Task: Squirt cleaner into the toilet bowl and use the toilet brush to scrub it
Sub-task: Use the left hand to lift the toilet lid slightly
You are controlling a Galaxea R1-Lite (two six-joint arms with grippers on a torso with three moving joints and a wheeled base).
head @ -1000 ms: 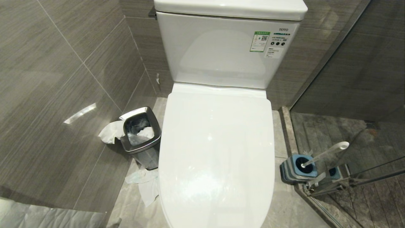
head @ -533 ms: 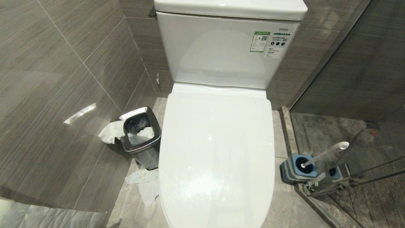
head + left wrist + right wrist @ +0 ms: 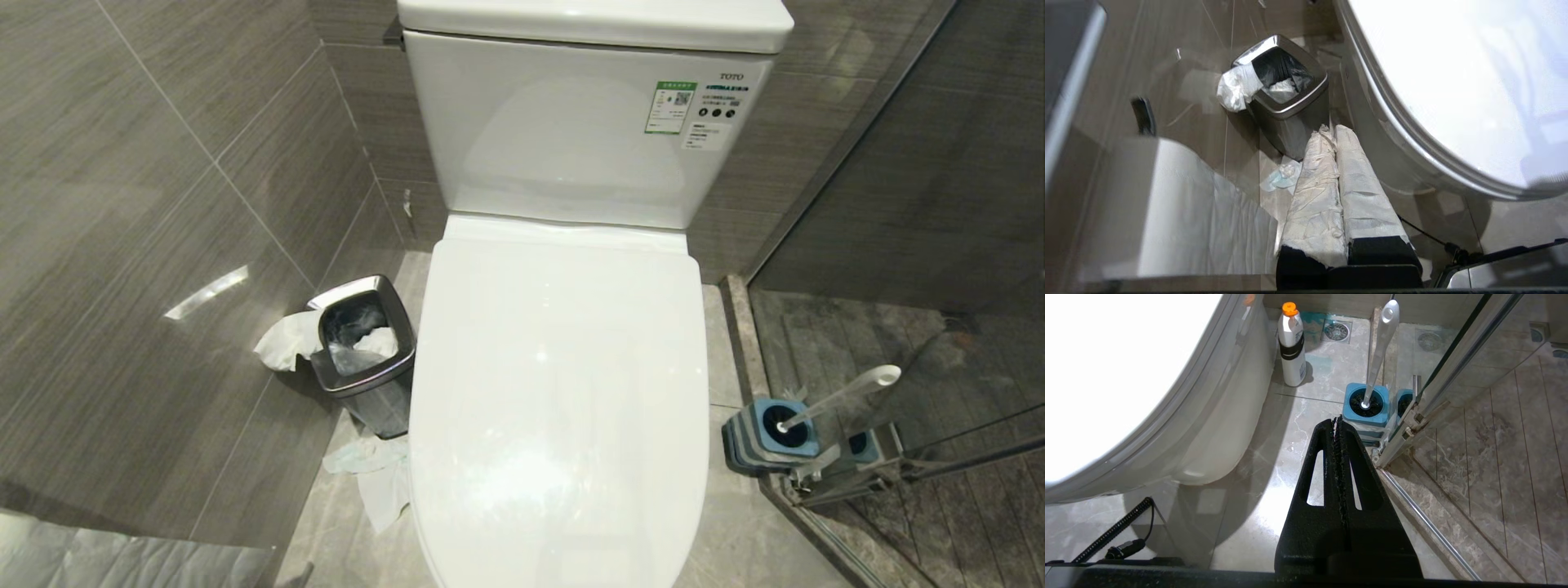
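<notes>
Nothing's really started yet: the toilet lid [image 3: 559, 392] is down over the bowl, so that has to be flipped up first. Both the left gripper [image 3: 1333, 130] (fingers wrapped in white stuff) and the right gripper [image 3: 1337, 422] are pinched together, holding nothing. The white-handled toilet brush [image 3: 1378, 355] sits in its blue holder [image 3: 1365, 406] right of the toilet, by the glass door, with the cleaner bottle [image 3: 1291, 345] nearby.

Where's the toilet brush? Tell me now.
The toilet brush stands in its blue holder on the floor at the robot's right of the toilet, against the glass shower door.
</notes>
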